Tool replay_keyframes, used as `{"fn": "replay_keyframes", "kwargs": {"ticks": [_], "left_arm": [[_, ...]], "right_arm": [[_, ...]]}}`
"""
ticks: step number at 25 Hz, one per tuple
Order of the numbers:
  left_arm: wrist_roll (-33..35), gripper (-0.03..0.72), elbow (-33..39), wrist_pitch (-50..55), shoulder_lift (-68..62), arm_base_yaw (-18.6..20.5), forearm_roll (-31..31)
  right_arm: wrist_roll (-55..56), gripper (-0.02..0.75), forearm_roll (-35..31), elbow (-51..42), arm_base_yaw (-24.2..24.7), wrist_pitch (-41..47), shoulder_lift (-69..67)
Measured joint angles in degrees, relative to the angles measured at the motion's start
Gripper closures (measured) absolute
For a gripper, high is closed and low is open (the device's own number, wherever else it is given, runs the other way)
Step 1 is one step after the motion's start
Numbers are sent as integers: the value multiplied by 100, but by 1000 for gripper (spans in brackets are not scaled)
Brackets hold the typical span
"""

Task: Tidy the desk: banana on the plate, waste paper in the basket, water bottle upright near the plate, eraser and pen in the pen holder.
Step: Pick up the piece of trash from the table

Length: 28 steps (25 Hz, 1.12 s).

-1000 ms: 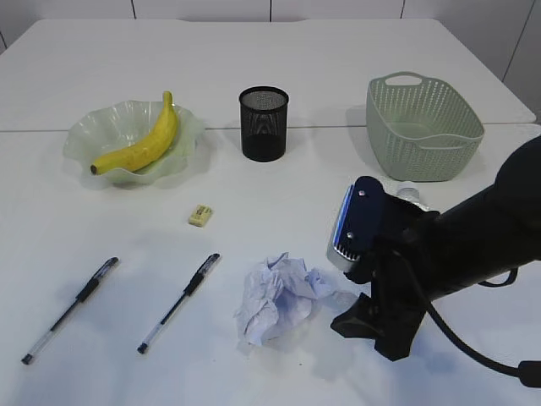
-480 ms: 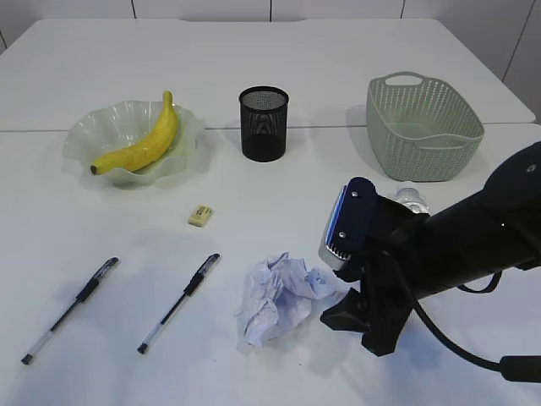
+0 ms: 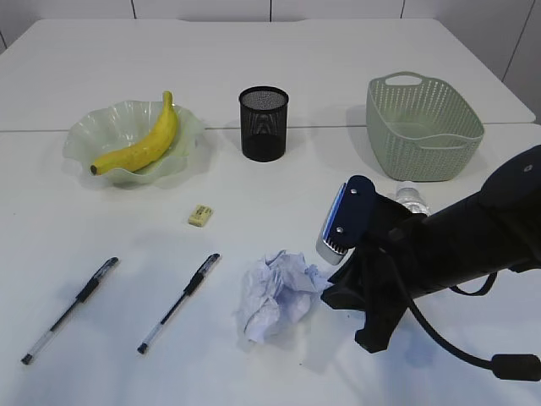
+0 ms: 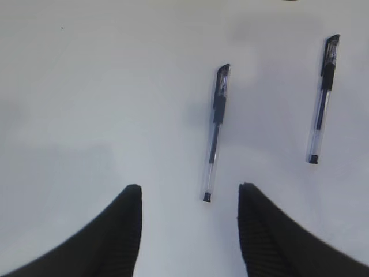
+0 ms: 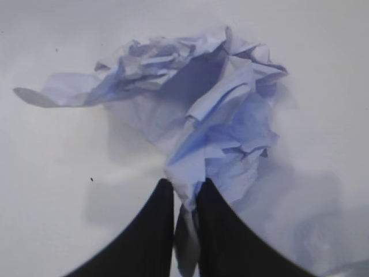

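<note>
The crumpled pale blue waste paper [image 3: 275, 294] lies on the table at front centre. My right gripper [image 3: 327, 292] is at its right edge. In the right wrist view the right gripper [image 5: 184, 186] is shut on a fold of the waste paper [image 5: 213, 115]. My left gripper [image 4: 187, 187] stands open above the table, with two pens [image 4: 216, 130] [image 4: 322, 98] lying beyond it. The same pens [image 3: 72, 309] [image 3: 179, 302] lie at front left in the exterior view. The banana [image 3: 144, 139] lies in the green plate [image 3: 101, 127]. The eraser [image 3: 200, 215] sits before the black mesh pen holder [image 3: 264, 123]. The water bottle [image 3: 412, 197] shows only its cap end behind my right arm.
The green basket [image 3: 423, 127] stands at the back right, behind my right arm. A black cable [image 3: 499, 365] trails from that arm at the front right corner.
My right gripper has slid left onto the waste paper and its jaws have closed on a fold of it. The paper has bunched up slightly. Nothing else has moved.
</note>
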<state>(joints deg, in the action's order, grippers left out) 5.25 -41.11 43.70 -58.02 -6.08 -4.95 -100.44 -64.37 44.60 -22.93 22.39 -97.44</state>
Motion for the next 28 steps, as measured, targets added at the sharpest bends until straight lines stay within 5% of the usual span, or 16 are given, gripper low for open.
{"fn": "replay_keyframes", "kwargs": {"ticks": [5,28], "left_arm": [[0,306,0,0,0,0,0],[-9,306,0,0,0,0,0]], "right_arm": [[-9,748,-68,0,0,0,0],[272,753,-272,0,0,307,1424]]}}
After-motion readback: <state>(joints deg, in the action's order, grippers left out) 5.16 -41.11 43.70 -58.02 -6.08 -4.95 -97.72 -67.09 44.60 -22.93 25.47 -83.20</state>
